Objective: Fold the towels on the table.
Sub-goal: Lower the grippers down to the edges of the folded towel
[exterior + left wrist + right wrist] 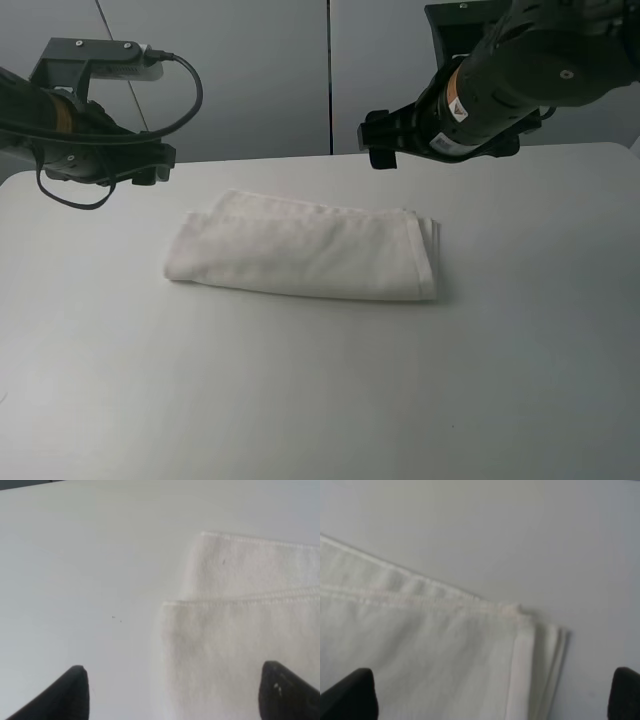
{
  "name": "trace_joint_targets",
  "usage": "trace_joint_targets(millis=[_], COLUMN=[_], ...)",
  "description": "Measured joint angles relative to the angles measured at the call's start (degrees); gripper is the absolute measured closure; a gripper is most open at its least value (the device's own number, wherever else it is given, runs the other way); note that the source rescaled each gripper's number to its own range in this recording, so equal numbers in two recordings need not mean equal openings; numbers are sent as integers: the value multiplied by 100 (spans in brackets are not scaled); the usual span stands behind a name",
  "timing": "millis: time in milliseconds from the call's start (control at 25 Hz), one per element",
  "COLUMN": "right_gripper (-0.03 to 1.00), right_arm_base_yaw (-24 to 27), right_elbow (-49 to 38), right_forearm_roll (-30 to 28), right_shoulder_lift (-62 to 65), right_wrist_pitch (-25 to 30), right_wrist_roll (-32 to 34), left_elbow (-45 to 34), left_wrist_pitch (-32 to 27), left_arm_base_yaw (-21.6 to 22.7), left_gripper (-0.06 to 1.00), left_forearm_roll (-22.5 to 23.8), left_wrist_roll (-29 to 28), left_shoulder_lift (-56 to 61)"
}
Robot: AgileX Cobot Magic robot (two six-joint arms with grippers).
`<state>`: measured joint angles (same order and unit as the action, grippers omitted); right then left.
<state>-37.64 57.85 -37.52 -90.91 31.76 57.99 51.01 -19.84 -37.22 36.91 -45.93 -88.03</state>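
Note:
The white towel [305,248] lies folded into a long, layered rectangle in the middle of the table [300,400]. Its stacked edges are at the right end. No label shows. My left gripper [152,166] hangs above the table beyond the towel's left end, open and empty. In the left wrist view its fingertips [75,690] spread wide over the towel's left corner [235,630]. My right gripper [378,140] hovers above the far right part of the towel, open and empty. The right wrist view shows the towel's layered right corner [420,655] under the gripper [487,697].
Grey wall panels [260,70] stand behind the table's far edge. A black cable [190,90] loops off the left arm. Bare white tabletop surrounds the towel on all sides.

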Motion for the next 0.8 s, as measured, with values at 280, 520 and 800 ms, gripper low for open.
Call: trace_joint_targets(millis=[280, 520, 800], right_gripper=[-3, -3, -3], right_arm_base_yaw=[323, 1093, 1299], right_elbow=[0, 0, 114], right_forearm_roll=[1201, 2782, 3314], right_shoulder_lift=[0, 0, -261], right_wrist_pitch=[-32, 119, 755], right_wrist_roll=[-1199, -2724, -3641], left_elbow=[970, 1919, 2963], left_wrist_pitch=[-706, -1645, -2397], left_arm_base_yaw=[348, 923, 976], left_gripper=[-2, -4, -4], left_forearm_roll=[-877, -3603, -4093], left_wrist_roll=[983, 3599, 4311], left_shoulder_lift=[-529, -1580, -2683])
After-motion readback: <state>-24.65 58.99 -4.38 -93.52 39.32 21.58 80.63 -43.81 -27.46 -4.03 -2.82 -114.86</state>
